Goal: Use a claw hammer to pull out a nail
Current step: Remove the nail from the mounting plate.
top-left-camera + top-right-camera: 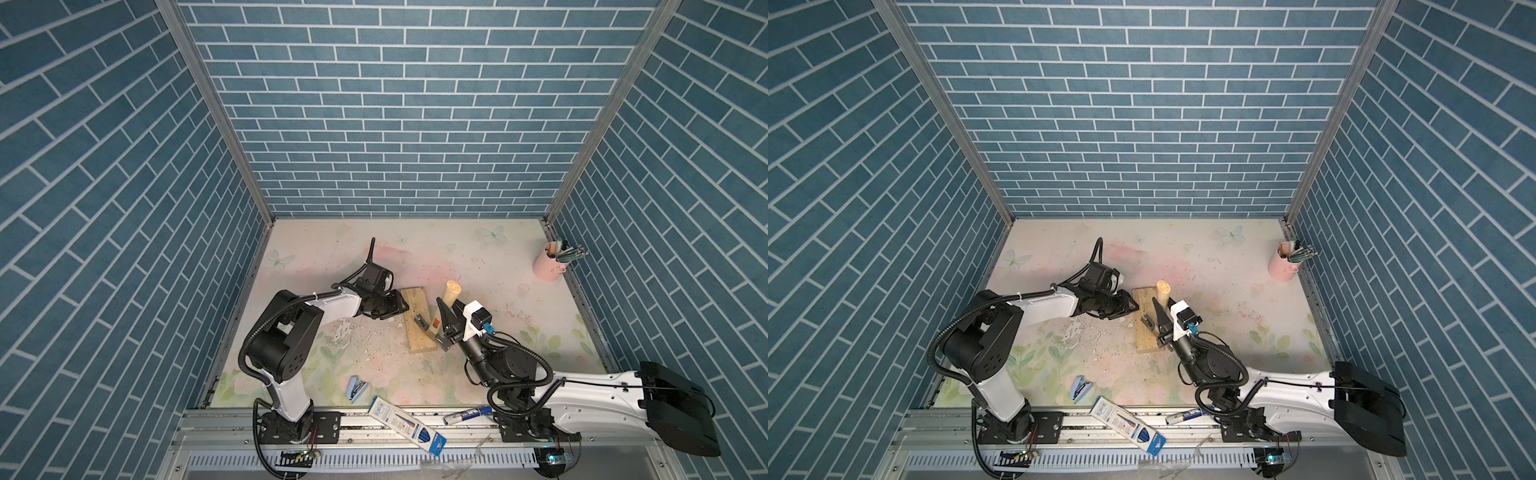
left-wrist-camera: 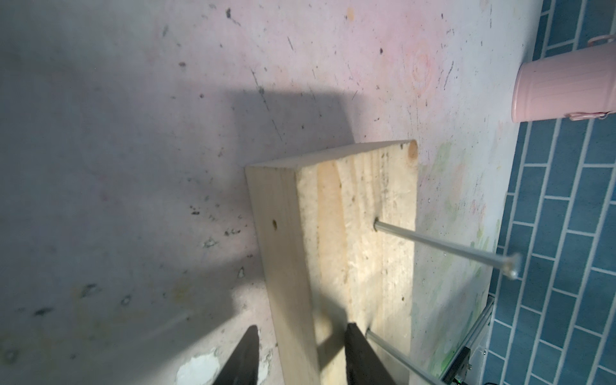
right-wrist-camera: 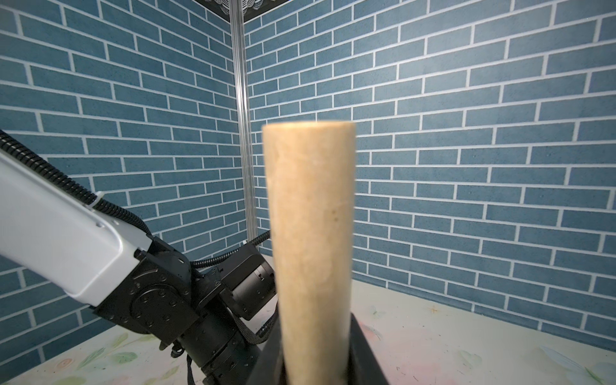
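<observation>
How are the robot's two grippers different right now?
The right gripper is shut on the handle of the claw hammer; the left gripper is open, gripping nothing. The left gripper's fingers straddle the edge of the wooden block; the right gripper's hug the handle. Both have black fingers.

Both top views are bright, evenly lit from above and sharp across the bench (image 1: 478, 266), though the wide lens splays the brick walls (image 1: 104, 166) outward at the edges. The left wrist view is dimmer: the left arm throws a broad soft shadow over the bench, and the nail (image 2: 450, 245) blurs toward its head. In the right wrist view the handle of the claw hammer (image 3: 310, 233), close to the lens, is out of focus; the bricks behind are crisp.
</observation>
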Robot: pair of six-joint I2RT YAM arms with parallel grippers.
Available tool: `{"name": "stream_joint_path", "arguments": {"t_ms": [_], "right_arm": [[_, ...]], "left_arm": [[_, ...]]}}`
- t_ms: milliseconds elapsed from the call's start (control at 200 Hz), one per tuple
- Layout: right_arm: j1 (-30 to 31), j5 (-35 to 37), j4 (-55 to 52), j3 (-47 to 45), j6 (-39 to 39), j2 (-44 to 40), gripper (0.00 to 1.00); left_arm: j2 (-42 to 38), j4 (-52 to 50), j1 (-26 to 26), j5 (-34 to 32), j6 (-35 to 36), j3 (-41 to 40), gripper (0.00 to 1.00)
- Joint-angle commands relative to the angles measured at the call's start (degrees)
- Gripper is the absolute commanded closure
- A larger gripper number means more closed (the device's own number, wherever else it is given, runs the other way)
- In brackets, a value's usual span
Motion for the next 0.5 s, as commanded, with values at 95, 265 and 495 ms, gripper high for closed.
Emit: {"name": "stream_joint_path", "arguments": {"t_ms": [95,265,495], "right_arm": [[1.56,0.42,-3.86,-4.07,6.54,2.84,1.00],[1.67,0.55,-0.40,-5.11,5.52,3.64,1.00],[1.89,0.00,3.51,-5.77,4.05,4.82,1.00]], "left_arm": [[4.66,-6.39,-1.71,-1.98,-1.56,-4.88,0.57],[4.66,-5.19,-1.65,-1.32,-2.53,-5.79,0.57],[4.56,-4.88,-1.66,-1.54,-2.98,-6.32,0.57]]}}
